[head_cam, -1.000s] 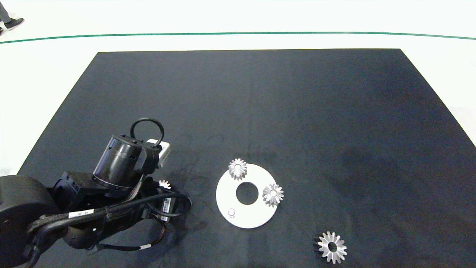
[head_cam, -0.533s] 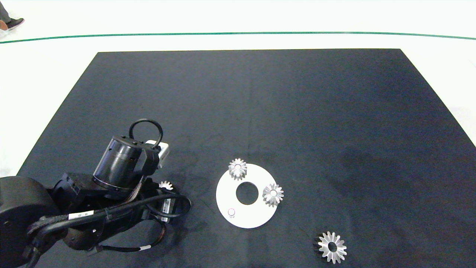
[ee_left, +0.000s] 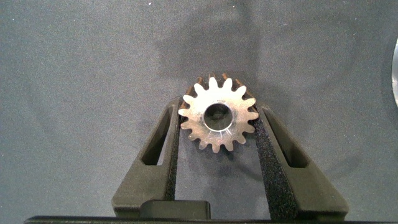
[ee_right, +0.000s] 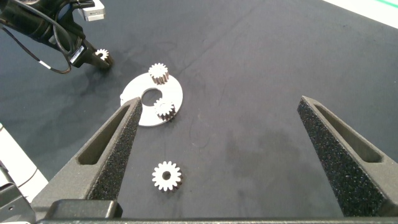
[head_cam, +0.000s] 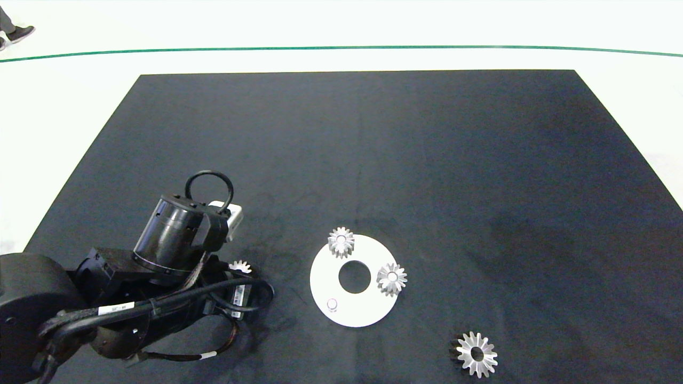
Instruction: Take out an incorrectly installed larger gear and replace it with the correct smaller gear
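Observation:
My left gripper (ee_left: 219,109) is shut on the smaller gear (ee_left: 217,118), a short-toothed silver gear held flat between the pads over the dark mat. From above, that gear (head_cam: 240,266) peeks out beside the left arm, left of the white round plate (head_cam: 368,312). The plate carries two small gears (head_cam: 341,241) (head_cam: 391,278) and a bare peg (head_cam: 332,304). The larger gear (head_cam: 475,353), with long pointed teeth, lies flat on the mat near the front edge, right of the plate. My right gripper (ee_right: 221,102) hovers open high off to the side.
A black mat (head_cam: 373,149) covers the table, with white floor and a green line (head_cam: 341,48) beyond it. A person's shoe (head_cam: 20,33) shows at the far left corner. The left arm's cables (head_cam: 176,306) loop over the mat's front left.
The smaller gear in my left gripper has shifted slightly rightward, toward the plate. Plate, its gears and the larger gear have not moved.

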Robot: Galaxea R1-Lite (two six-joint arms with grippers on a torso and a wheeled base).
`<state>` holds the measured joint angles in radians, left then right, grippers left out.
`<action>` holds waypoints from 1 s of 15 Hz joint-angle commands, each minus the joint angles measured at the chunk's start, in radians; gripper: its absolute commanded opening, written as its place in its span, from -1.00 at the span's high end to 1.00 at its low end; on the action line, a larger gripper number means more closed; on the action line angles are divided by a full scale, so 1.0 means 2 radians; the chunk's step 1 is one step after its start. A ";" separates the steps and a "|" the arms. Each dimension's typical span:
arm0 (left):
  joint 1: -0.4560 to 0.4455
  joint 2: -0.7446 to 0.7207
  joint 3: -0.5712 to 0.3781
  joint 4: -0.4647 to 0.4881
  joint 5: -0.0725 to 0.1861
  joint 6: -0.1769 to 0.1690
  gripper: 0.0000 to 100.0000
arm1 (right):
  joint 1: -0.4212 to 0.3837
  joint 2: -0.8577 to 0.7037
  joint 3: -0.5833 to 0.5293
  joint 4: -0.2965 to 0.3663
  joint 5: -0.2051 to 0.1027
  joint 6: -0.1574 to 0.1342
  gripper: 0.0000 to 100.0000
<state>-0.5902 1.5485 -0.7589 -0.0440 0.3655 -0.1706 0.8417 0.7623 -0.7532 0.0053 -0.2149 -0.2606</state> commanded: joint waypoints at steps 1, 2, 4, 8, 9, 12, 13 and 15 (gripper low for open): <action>0.000 -0.003 0.004 -0.001 0.001 -0.001 0.36 | 0.000 0.001 0.000 0.000 -0.001 -0.001 -1.00; 0.000 -0.005 0.007 -0.001 0.001 -0.001 0.42 | 0.000 0.001 0.001 0.000 0.002 -0.001 -1.00; -0.002 -0.014 0.013 -0.001 0.001 -0.001 0.48 | 0.000 0.001 0.001 0.000 0.003 -0.001 -1.00; -0.006 -0.046 0.014 0.004 0.000 -0.008 0.66 | 0.000 0.000 0.000 0.000 0.003 -0.001 -1.00; -0.019 -0.061 0.014 0.006 0.000 -0.014 0.69 | 0.000 0.000 0.001 0.000 0.003 -0.001 -1.00; -0.103 -0.085 0.030 0.011 0.002 -0.046 0.81 | 0.000 0.001 0.001 0.000 0.003 -0.001 -1.00; -0.123 -0.085 0.029 0.016 0.003 -0.047 0.84 | 0.000 0.001 0.001 0.000 0.003 -0.002 -1.00; -0.146 -0.079 0.027 0.031 0.003 -0.044 0.93 | 0.000 0.000 0.001 0.000 0.003 -0.001 -1.00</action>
<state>-0.8438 1.3945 -0.7047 0.0134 0.3685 -0.2572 0.8419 0.7630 -0.7523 0.0057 -0.2077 -0.2602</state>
